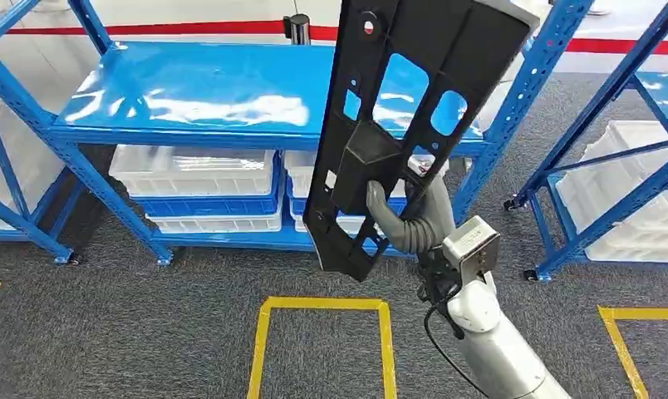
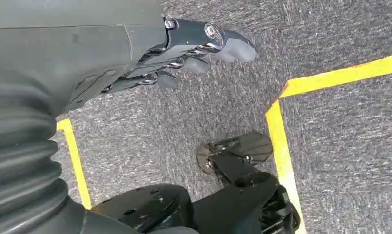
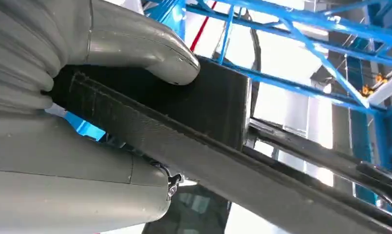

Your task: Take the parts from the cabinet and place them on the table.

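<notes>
Part [image 1: 397,125] is gripped low by the right hand [image 1: 397,218], held upright to clear the shelf [image 1: 189,96]; left hand [image 2: 184,53] hangs loose, nothing held.

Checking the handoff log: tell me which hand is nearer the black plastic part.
Right. The right hand grips the black plastic part, thumb across its face, holding it up before the blue rack. The left hand hangs empty over the carpet, apart from it.

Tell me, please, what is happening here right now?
The robot's right hand grips a long black plastic panel with cut-out holes, holding it up in front of the blue metal shelving rack. Its left hand hangs with nothing in it over the grey carpet floor marked with yellow tape.
</notes>
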Controlling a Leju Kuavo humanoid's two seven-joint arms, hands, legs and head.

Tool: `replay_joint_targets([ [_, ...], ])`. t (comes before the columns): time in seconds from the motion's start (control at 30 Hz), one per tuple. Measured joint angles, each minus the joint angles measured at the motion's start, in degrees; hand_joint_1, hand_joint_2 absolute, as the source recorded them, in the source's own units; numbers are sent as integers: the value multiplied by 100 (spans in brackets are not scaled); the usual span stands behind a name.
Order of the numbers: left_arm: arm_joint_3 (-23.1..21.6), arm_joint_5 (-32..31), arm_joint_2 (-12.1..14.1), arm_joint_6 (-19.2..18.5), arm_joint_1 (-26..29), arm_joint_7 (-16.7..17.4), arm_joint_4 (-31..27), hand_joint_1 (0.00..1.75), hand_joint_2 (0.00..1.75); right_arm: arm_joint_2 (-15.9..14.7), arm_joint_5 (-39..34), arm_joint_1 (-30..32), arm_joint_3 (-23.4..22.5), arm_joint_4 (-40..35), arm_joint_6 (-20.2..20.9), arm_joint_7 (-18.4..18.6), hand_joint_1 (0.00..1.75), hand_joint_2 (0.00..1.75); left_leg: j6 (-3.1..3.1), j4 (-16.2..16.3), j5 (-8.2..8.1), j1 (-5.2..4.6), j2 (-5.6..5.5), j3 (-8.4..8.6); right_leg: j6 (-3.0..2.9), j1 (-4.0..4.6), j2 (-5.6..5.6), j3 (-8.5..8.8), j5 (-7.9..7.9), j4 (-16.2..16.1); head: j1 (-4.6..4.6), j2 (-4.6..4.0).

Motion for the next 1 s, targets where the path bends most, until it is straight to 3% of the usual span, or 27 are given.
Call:
replay_joint_targets([
  [0.03,0,0,-2,0,-2,-2,0,0,175,2,0,-5,-7,0,0,-2,175,175,-33,9,-15,8,12,-16,-66,-41,17,14,42,-44,-2,0],
  [0.07,0,0,-2,0,-4,-4,0,0,175,9,0,-6,-11,0,0,-2,175,175,-45,122,-121,21,-2,-52,-92,-72,30,22,57,-48,-13,0],
  [0.13,0,0,-2,0,-4,-7,0,0,175,9,0,-1,-13,0,0,-2,175,175,-53,932,-606,15,-20,-389,-175,-56,49,21,56,-45,-22,0],
  [0.2,2,0,-4,2,2,-7,2,0,175,7,0,18,-13,2,0,-2,175,175,-63,1755,-909,15,-45,-756,-179,-25,87,17,55,-41,-15,0],
  [0.23,2,0,-4,2,4,-7,2,0,175,9,2,31,-11,2,0,-2,175,175,-56,1816,-864,14,-47,-781,-179,-14,111,23,55,-39,-15,0],
  [0.27,2,0,-4,2,3,-6,2,0,175,9,2,33,-11,2,0,-2,175,175,-41,1623,-714,12,-48,-680,-179,-10,139,28,54,-35,-15,0],
  [0.33,4,0,-4,4,0,-7,0,0,175,11,4,31,-11,2,0,-2,175,175,4,632,-215,14,-111,-168,-176,-11,213,37,49,-11,-15,0],
  [0.37,9,0,-2,7,-1,-5,2,0,175,15,4,30,-11,2,0,-2,175,175,28,232,-122,19,-227,22,-175,-15,233,22,44,6,-17,0],
  [0.4,11,0,-2,7,1,-4,2,0,175,13,7,25,-13,0,-2,-2,175,175,24,103,-187,17,-284,83,-140,56,257,-26,28,42,-15,0],
  [0.53,17,-17,-7,13,-13,-4,0,0,175,13,7,41,-17,0,-4,0,175,175,79,113,-163,-53,-230,41,-58,-21,305,-65,73,0,-13,0],
  [0.57,26,-17,-20,15,-16,-7,0,0,175,11,7,41,-17,0,-4,0,175,175,132,65,-128,-20,-190,47,-35,9,334,-76,65,8,-11,0],
  [0.6,39,-17,-20,17,-17,-4,0,0,175,7,9,47,-28,-2,-4,0,175,175,163,43,-108,0,-162,59,-15,-12,225,-157,-1,110,-7,0],
  [0.63,50,-22,-17,20,-18,-7,0,0,175,7,11,34,-33,-2,-4,0,175,175,199,40,-102,3,-142,50,-24,-11,135,-290,-147,371,26,2],
  [0.7,61,-33,-17,20,-17,-7,0,0,175,7,13,40,-35,0,-4,-4,175,175,206,41,-99,2,-100,31,-49,-35,89,-718,-509,1267,33,0],
  [0.73,63,-37,-17,20,-13,-7,0,0,175,7,26,57,-33,0,-4,-22,175,175,206,41,-99,3,-72,22,-29,-43,85,-934,-638,1722,31,0],
  [0.77,63,-41,-17,20,-12,-7,0,0,175,7,48,65,-33,2,-7,-28,175,175,206,41,-99,5,-57,21,14,-54,81,-998,-638,1848,35,0],
  [0.8,63,-42,-20,17,-12,-9,0,0,175,7,74,67,-33,0,-9,-33,175,175,205,41,-98,9,-43,22,71,-68,75,-921,-550,1696,35,0],
  [0.83,64,-42,-26,17,-13,-11,0,0,175,4,98,67,-33,0,-7,-37,175,175,202,41,-96,18,-40,24,139,-80,64,-706,-375,1281,37,0],
  [0.9,66,-42,-35,15,-16,-22,0,0,175,2,131,66,-33,0,-9,-48,175,175,173,43,-87,31,-39,30,230,-94,-11,-128,-33,222,39,0],
  [0.93,68,-42,-26,17,-16,-26,0,0,175,2,138,63,-33,0,-9,-59,175,175,130,60,-94,-24,-38,19,184,-71,-69,-39,-23,-28,48,0],
  [0.97,68,-42,-33,15,-16,-33,0,0,175,9,138,68,-26,-4,-9,-63,175,175,99,50,-91,-27,-37,18,110,-44,-8,3,13,-39,35,0],
  [1.0,70,-42,-28,15,-15,-35,0,0,175,15,138,75,-24,-4,-9,-63,175,175,142,61,-125,-57,-38,10,94,-79,-6,4,31,-46,24,0],
])
